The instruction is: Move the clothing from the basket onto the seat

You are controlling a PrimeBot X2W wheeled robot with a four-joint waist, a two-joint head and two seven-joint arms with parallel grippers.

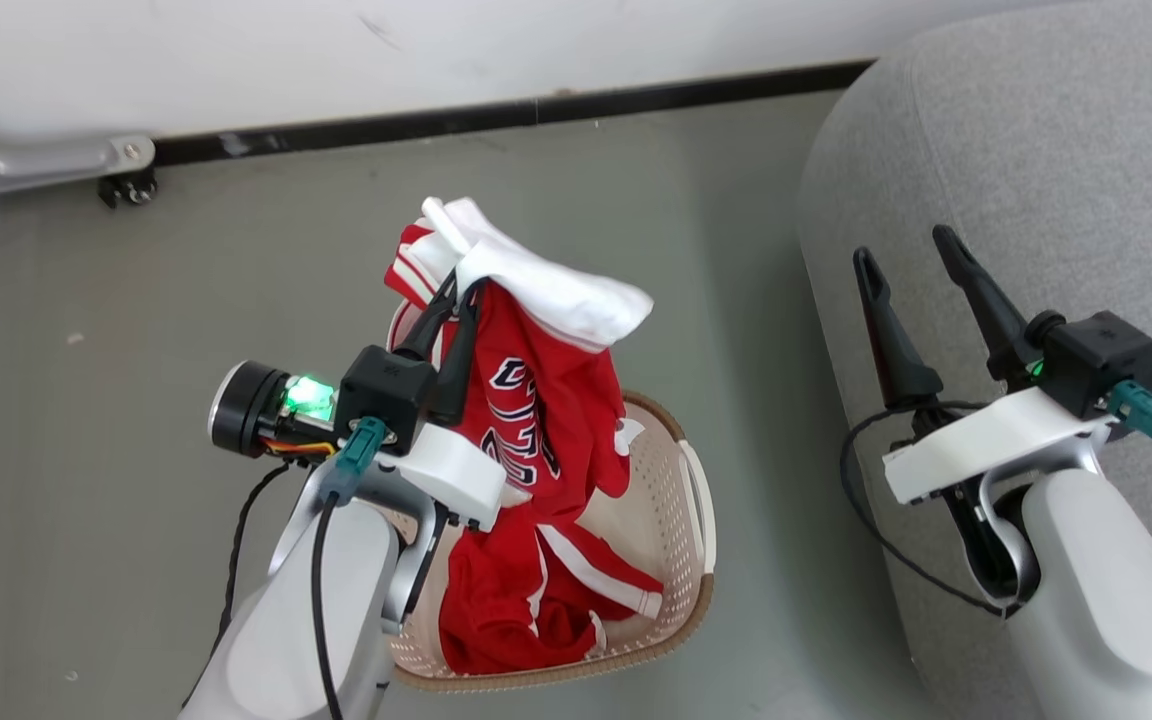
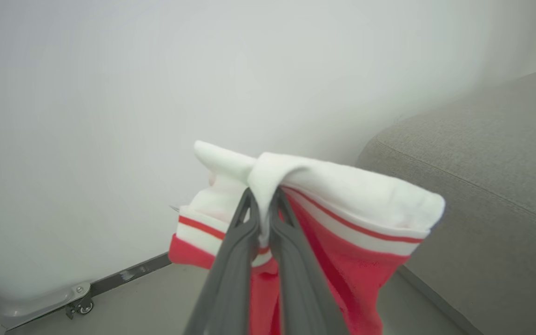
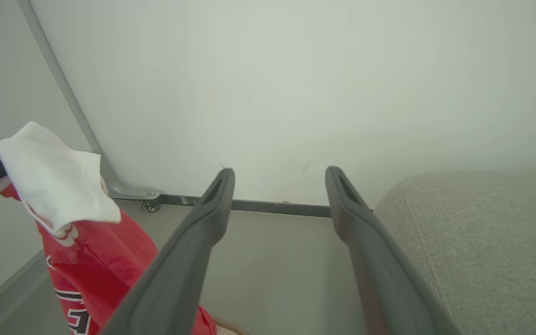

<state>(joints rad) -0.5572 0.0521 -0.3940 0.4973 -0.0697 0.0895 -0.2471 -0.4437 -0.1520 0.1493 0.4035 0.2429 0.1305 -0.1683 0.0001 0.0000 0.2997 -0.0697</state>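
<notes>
A red jersey (image 1: 536, 400) with dark white-edged lettering and a white panel hangs above the cream basket (image 1: 681, 500), its lower end trailing into the basket. My left gripper (image 1: 458, 290) is shut on the jersey's white top fold, seen close in the left wrist view, where the gripper (image 2: 263, 197) pinches the jersey (image 2: 342, 195). A second red garment (image 1: 526, 600) with white stripes lies in the basket. The grey seat (image 1: 1036, 160) stands to the right. My right gripper (image 1: 911, 250) is open over the seat's edge, and the right wrist view shows the gripper (image 3: 279, 174), the jersey (image 3: 77, 232) and the seat (image 3: 482, 242).
A white wall with a dark baseboard (image 1: 496, 115) runs along the far side. A metal bracket with a small caster (image 1: 126, 185) sits at the far left corner. Grey floor (image 1: 716, 210) lies between basket and seat.
</notes>
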